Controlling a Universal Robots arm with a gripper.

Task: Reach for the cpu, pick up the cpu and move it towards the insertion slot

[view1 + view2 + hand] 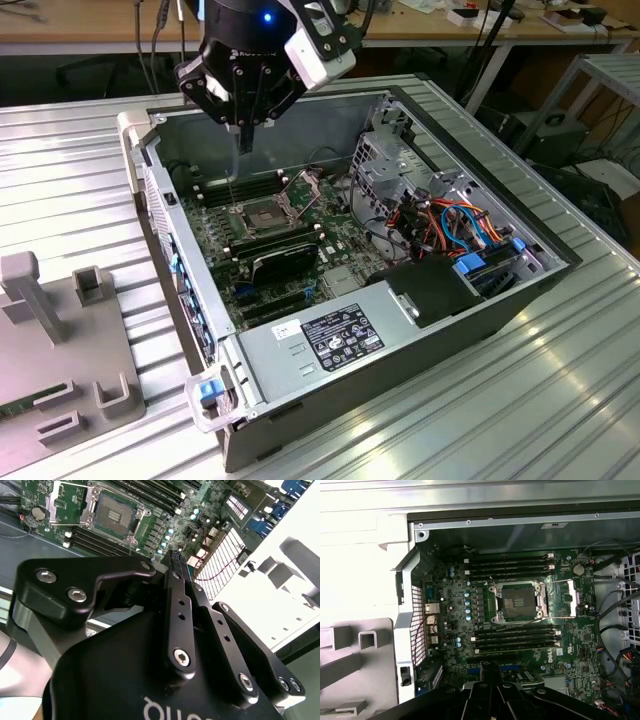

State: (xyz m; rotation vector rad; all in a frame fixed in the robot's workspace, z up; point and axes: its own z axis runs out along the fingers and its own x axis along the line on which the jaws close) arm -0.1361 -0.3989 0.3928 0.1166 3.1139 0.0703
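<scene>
Above the open grey metal computer case (300,125), the black two-fingered gripper (245,138) hangs with its fingers pressed together to a narrow point, aimed down at the green motherboard (585,645). The small flat square cpu is not pinched there (the tips are shut on nothing).

The square silver-framed insertion slot (518,601) lies near the board's middle. Its dark grey centre is bare and its hinged metal retaining plate (577,598) is swung aside, so nothing is seated yet. The gripper sits high over the board, a little to the exterior view's left of the socket. I judge the travel towards it largely made, though the chip is not in hand.

Long narrow black memory slots (512,565) flank the socket on two sides, and a black rectangular finned block (285,258) lies just beside it. The raised plate stands nearest any approach. A bundle of red, orange and blue cables (455,222) lies well apart.
</scene>
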